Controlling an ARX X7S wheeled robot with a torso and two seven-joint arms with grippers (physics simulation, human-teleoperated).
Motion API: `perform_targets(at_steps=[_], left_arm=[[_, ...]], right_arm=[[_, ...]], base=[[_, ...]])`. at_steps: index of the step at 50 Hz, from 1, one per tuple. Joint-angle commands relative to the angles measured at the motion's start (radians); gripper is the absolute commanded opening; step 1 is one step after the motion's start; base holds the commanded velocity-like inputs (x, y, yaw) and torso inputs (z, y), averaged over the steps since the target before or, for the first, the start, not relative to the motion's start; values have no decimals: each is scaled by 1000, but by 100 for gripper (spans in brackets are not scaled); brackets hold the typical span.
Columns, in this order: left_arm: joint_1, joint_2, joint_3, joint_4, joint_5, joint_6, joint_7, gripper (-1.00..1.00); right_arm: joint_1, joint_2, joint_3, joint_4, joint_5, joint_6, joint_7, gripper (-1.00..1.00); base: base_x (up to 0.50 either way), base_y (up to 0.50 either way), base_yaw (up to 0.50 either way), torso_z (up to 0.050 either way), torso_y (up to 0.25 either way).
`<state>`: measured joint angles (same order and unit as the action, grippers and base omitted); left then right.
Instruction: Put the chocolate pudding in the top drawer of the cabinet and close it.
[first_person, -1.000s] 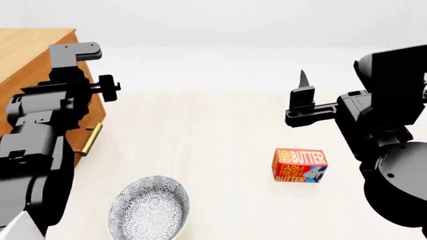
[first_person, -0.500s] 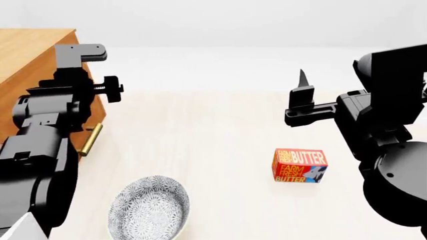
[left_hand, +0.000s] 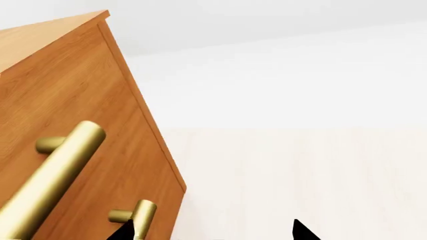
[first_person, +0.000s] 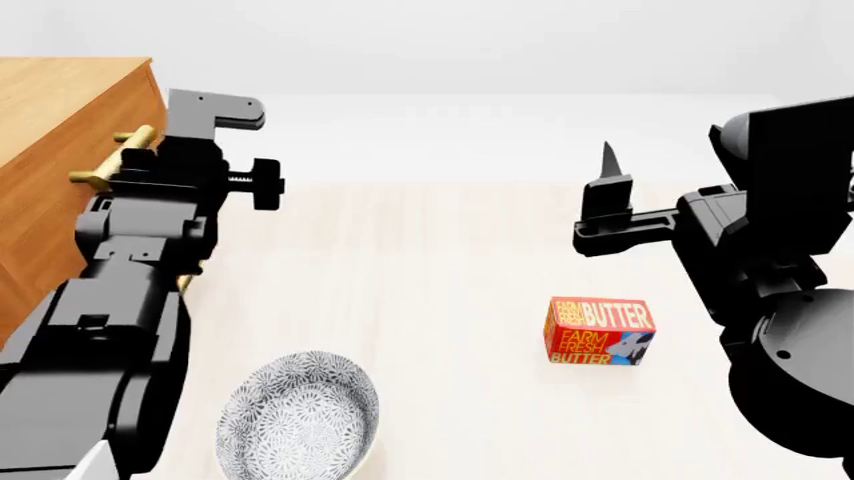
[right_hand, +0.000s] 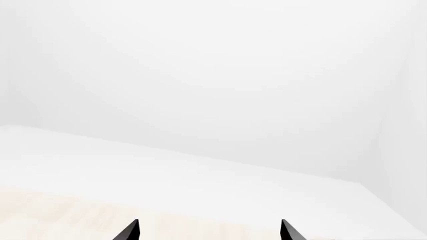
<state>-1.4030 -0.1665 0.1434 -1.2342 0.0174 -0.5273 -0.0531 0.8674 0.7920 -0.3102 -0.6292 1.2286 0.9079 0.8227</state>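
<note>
Since the earlier head frame your left arm has swung right, uncovering the end of a brass handle (first_person: 110, 163) at the cabinet (first_person: 60, 150) in the upper left; your right arm has barely shifted.

Nearest, at the bottom of the head frame left of centre, the patterned bowl (first_person: 298, 416) sits on the table (first_person: 427, 260). Right of centre stands the Farm Fresh Butter box (first_person: 599, 331), well apart from the bowl.

Mid frame: your left gripper (left_hand: 212, 231) shows two tips spread apart with nothing between them, just beside the cabinet front. In the left wrist picture, two brass bar handles (left_hand: 53, 177) (left_hand: 137, 217) lie on the wooden face; both drawers look shut flush.

Your right gripper (right_hand: 208, 229), at the right of the head frame, also has its tips parted and empty, facing the bare far wall.

The chocolate pudding is not visible in any picture.
</note>
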Motion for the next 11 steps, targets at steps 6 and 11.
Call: perform_targets(at_steps=[6,11], left_arm=[[86,25,33,170,5,-83,33,100],[107,29,41,213,5,-105,39,100]], right_arm=[[-14,5,1,1,-8,-15,-6,100],[-20,8,3,1,-9,-20,-8,100]], base=[[0,0,0,0,0],[0,0,0,0,0]])
